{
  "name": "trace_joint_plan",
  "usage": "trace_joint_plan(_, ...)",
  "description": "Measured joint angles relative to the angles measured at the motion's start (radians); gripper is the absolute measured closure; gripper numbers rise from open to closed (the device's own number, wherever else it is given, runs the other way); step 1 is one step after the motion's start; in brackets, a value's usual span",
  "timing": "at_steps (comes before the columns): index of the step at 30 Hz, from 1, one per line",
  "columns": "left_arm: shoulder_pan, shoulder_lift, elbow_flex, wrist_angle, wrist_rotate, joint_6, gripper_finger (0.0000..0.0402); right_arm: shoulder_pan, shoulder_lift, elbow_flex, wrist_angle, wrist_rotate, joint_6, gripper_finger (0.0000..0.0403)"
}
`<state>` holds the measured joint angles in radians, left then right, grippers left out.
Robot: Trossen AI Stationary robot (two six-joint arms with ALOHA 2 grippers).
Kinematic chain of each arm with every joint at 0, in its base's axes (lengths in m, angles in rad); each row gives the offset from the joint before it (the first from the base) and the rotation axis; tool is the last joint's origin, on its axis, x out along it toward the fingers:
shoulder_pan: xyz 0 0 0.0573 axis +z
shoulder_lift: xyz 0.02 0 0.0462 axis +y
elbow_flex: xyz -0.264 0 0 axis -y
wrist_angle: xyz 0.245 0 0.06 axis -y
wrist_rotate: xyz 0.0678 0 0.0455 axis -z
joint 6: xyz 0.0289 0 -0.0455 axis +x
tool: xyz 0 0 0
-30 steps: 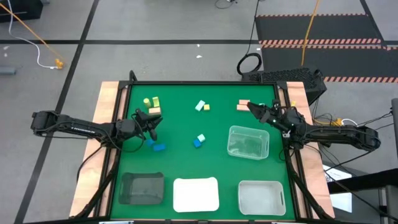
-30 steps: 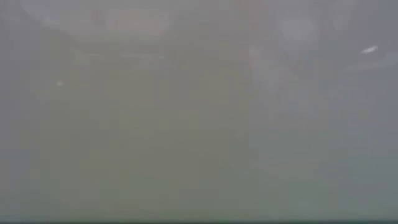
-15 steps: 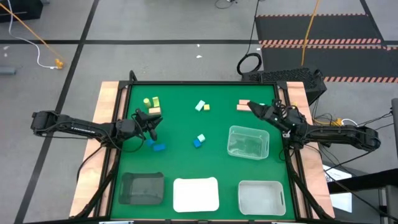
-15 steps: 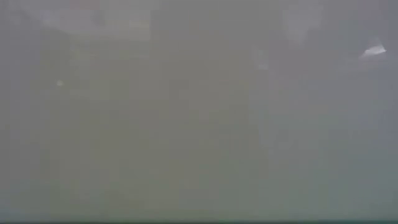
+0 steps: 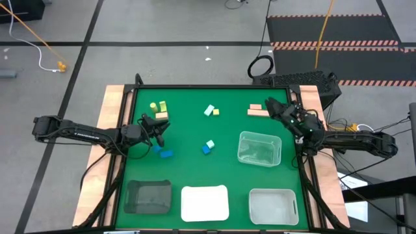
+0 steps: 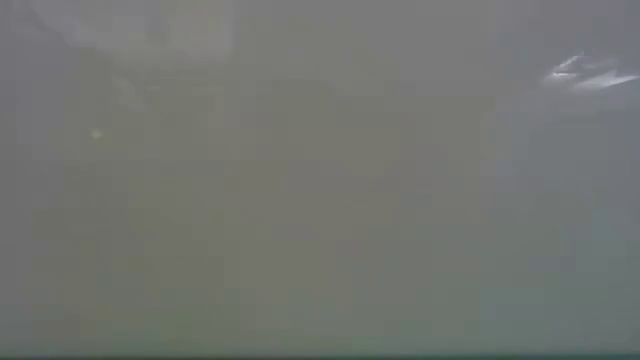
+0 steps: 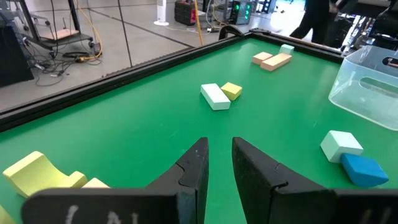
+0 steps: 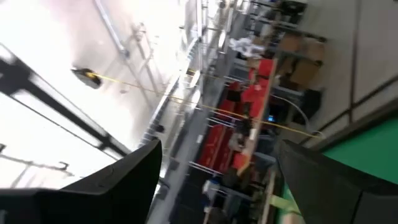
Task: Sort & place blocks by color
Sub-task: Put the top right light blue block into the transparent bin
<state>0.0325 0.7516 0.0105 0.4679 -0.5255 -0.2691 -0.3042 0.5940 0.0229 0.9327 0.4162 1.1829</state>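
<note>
The blocks lie scattered on the green mat. In the high view I see yellow-green pieces (image 5: 158,106) with a tan one (image 5: 161,115), a mint and a yellow block (image 5: 210,111), two tan-pink bars (image 5: 255,109), a mint-teal cube (image 5: 210,143) beside a blue one (image 5: 206,150), and a blue block (image 5: 166,154). My left gripper (image 5: 157,127) (image 7: 219,149) hovers well above the mat near the yellow-green pieces, open by a narrow gap and empty. My right gripper (image 5: 273,106) (image 8: 217,168) is wide open beside the tan-pink bars, its wrist view aimed up at the room.
A clear tray (image 5: 260,148) sits right of centre. Along the near edge stand a dark tray (image 5: 148,196), a white tray (image 5: 205,203) and a clear tray (image 5: 273,206). The low view shows only grey haze. Bare mat lies in the middle.
My right gripper has drawn back from the tan-pink bars toward the table's right edge, leaving both bars uncovered and where they were. My left arm has kept still.
</note>
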Motion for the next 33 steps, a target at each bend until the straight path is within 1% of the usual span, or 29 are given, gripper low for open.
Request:
trace_joint_plan(3, 0.000, 0.000, 0.000, 0.000, 0.000, 0.000, 0.0330, 0.000, 0.001, 0.042, -0.012, 0.001, -0.126, 0.0093)
trace_joint_plan(5, 0.000, 0.000, 0.000, 0.000, 0.000, 0.000, 0.0330, -0.002, 0.009, 0.110, -0.051, 0.004, -0.217, 0.0098)
trace_joint_plan(8, 0.000, 0.000, 0.000, 0.000, 0.000, 0.000, 0.0330, -0.017, 0.017, 0.215, -0.163, 0.029, -0.339, 0.0108)
trace_joint_plan(11, 0.000, 0.000, 0.000, 0.000, 0.000, 0.000, 0.0330, -0.038, 0.041, 0.343, -0.364, 0.044, -0.455, 0.0119)
trace_joint_plan(14, 0.000, 0.000, 0.000, 0.000, 0.000, 0.000, 0.0330, -0.059, 0.076, 0.477, -0.619, 0.077, -0.495, 0.0127)
trace_joint_plan(17, 0.000, 0.000, 0.000, 0.000, 0.000, 0.000, 0.0330, -0.078, 0.124, 0.605, -0.870, 0.083, -0.518, 0.0128)
trace_joint_plan(19, 0.000, 0.000, 0.000, 0.000, 0.000, 0.000, 0.0330, -0.092, 0.164, 0.672, -1.001, 0.085, -0.522, 0.0128)
trace_joint_plan(22, 0.000, 0.000, 0.000, 0.000, 0.000, 0.000, 0.0330, -0.118, 0.219, 0.723, -1.135, 0.079, -0.511, 0.0123)
trace_joint_plan(25, 0.000, 0.000, 0.000, 0.000, 0.000, 0.000, 0.0330, -0.143, 0.253, 0.744, -1.245, 0.073, -0.447, 0.0113)
trace_joint_plan(30, 0.000, 0.000, 0.000, 0.000, 0.000, 0.000, 0.0330, -0.188, 0.303, 0.744, -1.473, 0.019, -0.302, 0.0096)
trace_joint_plan(33, 0.000, 0.000, 0.000, 0.000, 0.000, 0.000, 0.0330, -0.217, 0.342, 0.744, -1.606, -0.038, -0.227, 0.0093)
